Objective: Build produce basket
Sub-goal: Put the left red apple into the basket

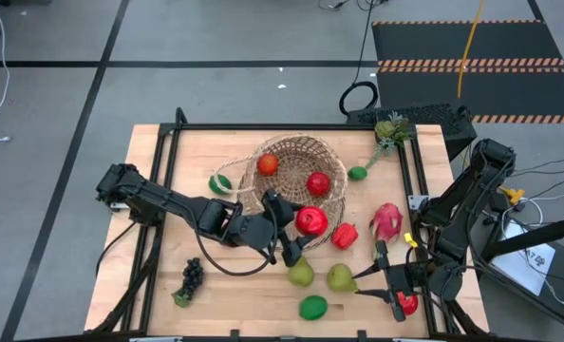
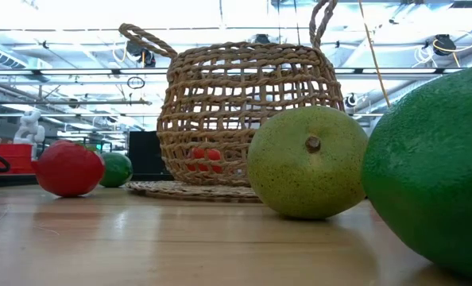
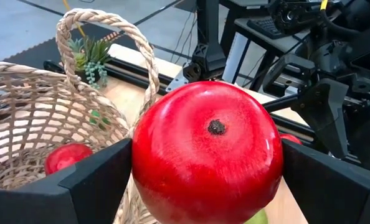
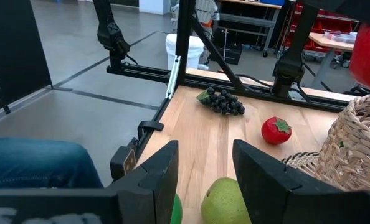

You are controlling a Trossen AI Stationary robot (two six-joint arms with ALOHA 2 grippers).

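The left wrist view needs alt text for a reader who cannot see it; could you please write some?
A large red round fruit fills the frame, held between the left gripper's two dark fingers. Beside it is the woven basket with an arched handle, one red fruit inside, and the right arm beyond.

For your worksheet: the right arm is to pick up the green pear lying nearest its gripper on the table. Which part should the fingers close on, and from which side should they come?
Probably the pear's broad rounded belly, coming from above. It lies on its side on the table, another pear lies close beside it, and the right gripper hovers alongside with its fingers parted, so closing across the widest part seems the steadiest hold.
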